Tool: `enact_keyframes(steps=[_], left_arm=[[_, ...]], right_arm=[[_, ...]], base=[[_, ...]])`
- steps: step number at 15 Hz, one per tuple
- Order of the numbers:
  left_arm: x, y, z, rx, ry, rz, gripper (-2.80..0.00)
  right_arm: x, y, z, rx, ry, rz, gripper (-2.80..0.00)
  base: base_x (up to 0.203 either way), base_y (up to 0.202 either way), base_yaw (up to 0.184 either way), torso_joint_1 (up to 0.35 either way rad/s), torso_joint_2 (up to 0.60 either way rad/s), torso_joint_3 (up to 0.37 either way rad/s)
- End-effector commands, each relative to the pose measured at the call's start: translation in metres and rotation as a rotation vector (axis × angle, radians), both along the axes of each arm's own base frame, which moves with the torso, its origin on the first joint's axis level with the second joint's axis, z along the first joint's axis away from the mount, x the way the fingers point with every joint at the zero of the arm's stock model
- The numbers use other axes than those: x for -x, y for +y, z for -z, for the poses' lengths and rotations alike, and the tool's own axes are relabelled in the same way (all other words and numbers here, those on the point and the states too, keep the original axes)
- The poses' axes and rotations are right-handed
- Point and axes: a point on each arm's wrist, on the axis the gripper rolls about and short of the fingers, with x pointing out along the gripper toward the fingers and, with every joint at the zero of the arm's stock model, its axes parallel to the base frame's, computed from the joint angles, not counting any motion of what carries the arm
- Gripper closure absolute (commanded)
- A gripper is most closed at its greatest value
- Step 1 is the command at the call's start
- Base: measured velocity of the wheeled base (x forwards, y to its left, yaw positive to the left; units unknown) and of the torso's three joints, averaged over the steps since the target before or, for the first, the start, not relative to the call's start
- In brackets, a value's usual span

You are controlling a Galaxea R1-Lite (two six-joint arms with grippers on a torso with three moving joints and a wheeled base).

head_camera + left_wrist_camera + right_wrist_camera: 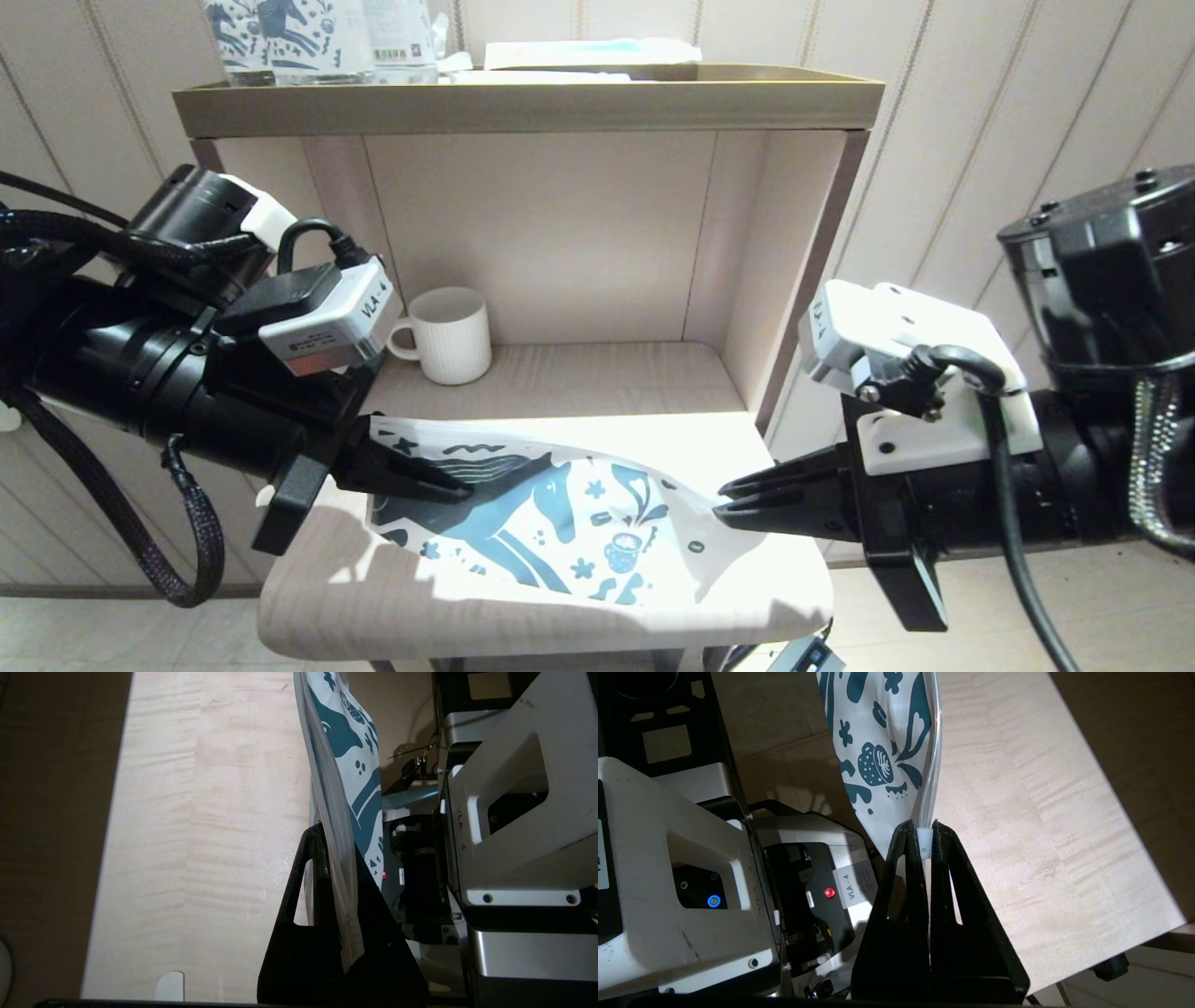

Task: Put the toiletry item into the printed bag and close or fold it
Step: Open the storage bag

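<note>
Pale wood-grain shelf unit (523, 107) with open niche, raised olive-brown rim on top. Rounded light wooden tabletop (317, 597) projects forward, bright light patch across it. Cream panelled wall (980, 121) with vertical grooves behind. Pale tiled floor (112, 635) below.

A white camera module (329, 329) on the left wrist carries a label reading "VLA-4" in the head view; the small red sticker print beside it cannot be read; in the right wrist view a white label (855, 885) on the robot's body reads "VLA - 4", with finer lines beside it too small to read; in the left wrist view a grey housing (514, 812) bears faint raised letters "VLA - 4"; print on the upright packs (317, 37) atop the shelf is illegible.
</note>
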Motion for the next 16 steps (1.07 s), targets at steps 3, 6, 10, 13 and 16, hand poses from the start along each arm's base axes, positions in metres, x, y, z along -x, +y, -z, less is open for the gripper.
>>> enact_keyframes(steps=[3, 6, 10, 13, 16], left_arm=[[0.0001, 0.0000, 0.0003, 0.002, 0.001, 0.007, 0.00], [0.0010, 0.0004, -0.0007, 0.003, -0.003, 0.007, 0.00], [0.0029, 0.0013, -0.0017, 0.004, -0.007, 0.007, 0.00], [0.0047, 0.0021, -0.0029, 0.006, -0.011, 0.007, 0.00], [0.0044, 0.0019, -0.0014, 0.004, -0.007, 0.008, 0.00]], right_arm=[[-0.0021, 0.0024, 0.0027, 0.009, 0.008, -0.004, 0.00], [-0.0034, 0.0035, 0.0032, 0.012, 0.008, -0.006, -2.80], [-0.0039, 0.0043, 0.0034, 0.014, 0.003, -0.008, 0.00], [-0.0039, 0.0044, 0.0022, 0.012, 0.001, -0.008, 0.00], [-0.0058, 0.0060, 0.0061, 0.021, 0.013, -0.008, 0.00]], base=[[0.000, 0.000, 0.000, 0.000, 0.00, 0.000], [0.000, 0.000, 0.000, 0.000, 0.00, 0.000], [0.000, 0.000, 0.000, 0.000, 0.00, 0.000], [0.000, 0.000, 0.000, 0.000, 0.00, 0.000], [0.000, 0.000, 0.000, 0.000, 0.00, 0.000]])
